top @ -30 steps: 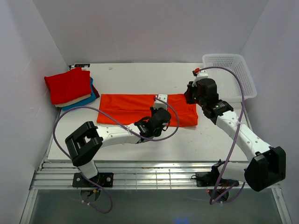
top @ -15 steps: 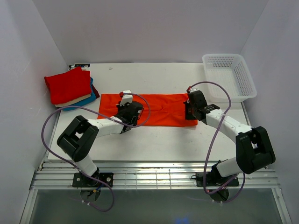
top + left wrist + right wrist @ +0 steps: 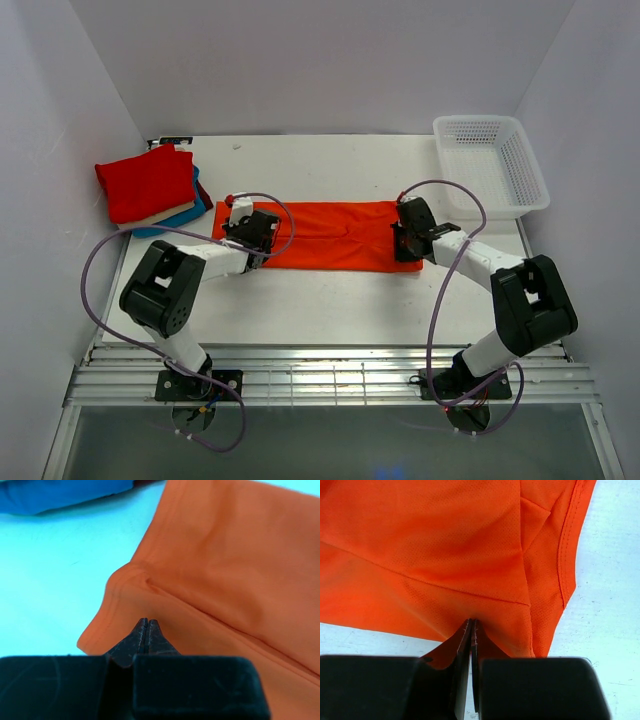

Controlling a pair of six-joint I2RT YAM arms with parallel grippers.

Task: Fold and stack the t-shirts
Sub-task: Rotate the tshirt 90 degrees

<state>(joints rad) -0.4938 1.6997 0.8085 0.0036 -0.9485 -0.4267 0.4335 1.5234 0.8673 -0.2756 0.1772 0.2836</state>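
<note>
The bright orange t-shirt (image 3: pixel 330 235) lies flat as a long strip across the middle of the table. My left gripper (image 3: pixel 240 220) is shut, its tips resting on the shirt's left end (image 3: pixel 210 570) near a small bulge at the hem. My right gripper (image 3: pixel 402 240) is shut, its tips on the shirt's right end (image 3: pixel 445 545) by the near hem. No cloth shows between either pair of jaws. A stack of folded shirts stands at the far left: red (image 3: pixel 147 182) on top, cream (image 3: pixel 160 217) and teal-blue (image 3: pixel 188 214) below.
A white mesh basket (image 3: pixel 490 165) sits at the far right corner. The teal-blue shirt's edge (image 3: pixel 60 492) shows just beyond the orange shirt's left end. White walls enclose the table on three sides.
My left gripper has come down from above the orange shirt's middle to its left end. My right gripper has come down from above onto the shirt's right end.
</note>
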